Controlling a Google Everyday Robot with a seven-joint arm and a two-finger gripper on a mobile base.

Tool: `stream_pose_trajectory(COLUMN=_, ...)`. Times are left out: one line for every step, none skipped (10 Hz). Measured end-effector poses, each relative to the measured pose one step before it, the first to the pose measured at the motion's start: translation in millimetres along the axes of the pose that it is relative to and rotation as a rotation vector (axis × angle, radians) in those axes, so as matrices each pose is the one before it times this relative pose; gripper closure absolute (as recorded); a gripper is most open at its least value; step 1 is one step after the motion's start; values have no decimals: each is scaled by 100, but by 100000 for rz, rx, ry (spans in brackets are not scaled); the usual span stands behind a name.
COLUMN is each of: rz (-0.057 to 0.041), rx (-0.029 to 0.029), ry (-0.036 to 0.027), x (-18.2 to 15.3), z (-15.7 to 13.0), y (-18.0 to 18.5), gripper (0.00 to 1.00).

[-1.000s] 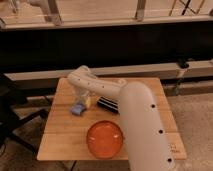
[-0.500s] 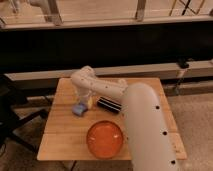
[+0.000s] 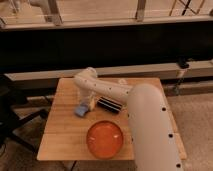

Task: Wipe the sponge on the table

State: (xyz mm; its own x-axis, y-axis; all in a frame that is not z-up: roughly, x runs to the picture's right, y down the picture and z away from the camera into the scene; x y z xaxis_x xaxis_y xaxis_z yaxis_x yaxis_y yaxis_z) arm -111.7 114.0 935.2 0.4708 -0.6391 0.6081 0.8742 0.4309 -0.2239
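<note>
The sponge [image 3: 80,111] lies left of centre on the table [image 3: 57,135], the gripper [image 3: 86,103] down right at it, open or closed I cannot tell, a black block [image 3: 110,105] just beside, an orange bowl [image 3: 105,139] nearer the front edge.

Dim, warm indoor light. Bench [image 3: 60,135] top evenly lit w/ amber cast. Soft sheen on orange bowl [image 3: 105,139], no hard glare. Dark band across bg, brighter floor strip at top. Gripper [image 3: 86,104] low at bench's left-centre, by the sponge [image 3: 80,110].
</note>
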Motion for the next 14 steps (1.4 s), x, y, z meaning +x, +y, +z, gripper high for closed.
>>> stream_pose_trajectory(rz=-115, rx=-67, ry=44, x=-56, z=22, y=-58, gripper=100)
stream_pose_trajectory(rz=59, rx=18, ry=26, x=32, z=-8, y=21, gripper=100)
stream_pose_trajectory(rz=-33, rx=-13, ry=-31, x=-20, z=4, y=0, gripper=100)
stream_pose_trajectory(rz=-16, rx=-16, ry=12, x=0, z=6, y=5, gripper=100)
stream_pose_trajectory(rz=-26, rx=-7, ry=-1, x=-9, z=1, y=-1, gripper=100)
stream_pose_trajectory(rz=14, rx=3, ry=-38, x=-9, z=-7, y=5, gripper=100)
stream_pose_trajectory(rz=-23, rx=14, ry=41, x=4, z=-21, y=-9, gripper=100)
stream_pose_trajectory(rz=-62, rx=1, ry=70, x=1, z=-54, y=-10, gripper=100)
stream_pose_trajectory(rz=1, rx=2, ry=-1, x=1, z=-6, y=8, gripper=100)
stream_pose_trajectory(rz=-882, rx=-373, ry=308, x=-220, z=20, y=94, gripper=100)
stream_pose_trajectory(rz=-2748, rx=-569, ry=1471, x=-648, z=44, y=202, gripper=100)
stream_pose_trajectory(rz=-3741, rx=-407, ry=1800, x=-1293, z=22, y=-10, gripper=100)
stream_pose_trajectory(rz=-4973, rx=-426, ry=2431, x=-2010, z=-18, y=-38, gripper=100)
stream_pose_trajectory(rz=-2722, rx=-252, ry=1070, x=-1256, z=-75, y=-6, gripper=100)
